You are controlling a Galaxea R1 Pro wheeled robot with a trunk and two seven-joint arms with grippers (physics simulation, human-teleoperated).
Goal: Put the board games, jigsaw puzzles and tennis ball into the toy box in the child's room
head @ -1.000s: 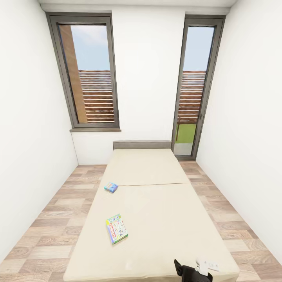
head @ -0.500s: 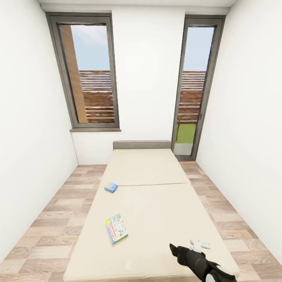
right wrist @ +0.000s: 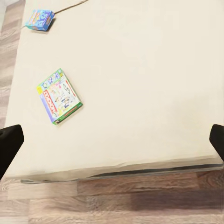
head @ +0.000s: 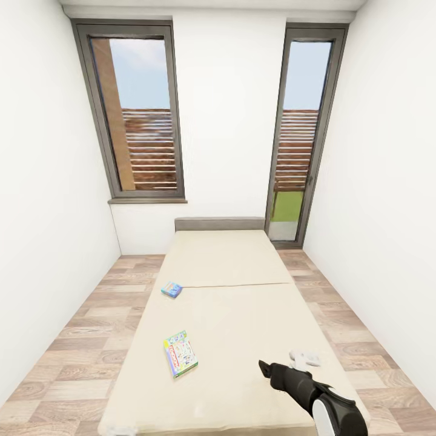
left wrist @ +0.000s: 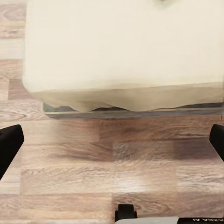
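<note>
Board games: pale green box (head: pixel 180 353) lower left, blue box (head: pixel 172 289) above it, both unpicked on bed (head: pixel 242 315).
Right claw (head: pixel 264 367): you hold it spread, empty, lower right.
Left claw: spread, empty.

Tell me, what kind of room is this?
Probably a bedroom, maybe a child's: a wide bed stands with its head between two tall windows, with two board games, a pale green box and a small blue box, on it.

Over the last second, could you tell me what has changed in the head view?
The right arm has risen from the picture's bottom edge and reached forward over the bed, so the right gripper now hangs above the mattress near its right side, holding nothing. The pale green board game and the small blue board game lie where they were, untouched; the camera has not shifted.
</note>
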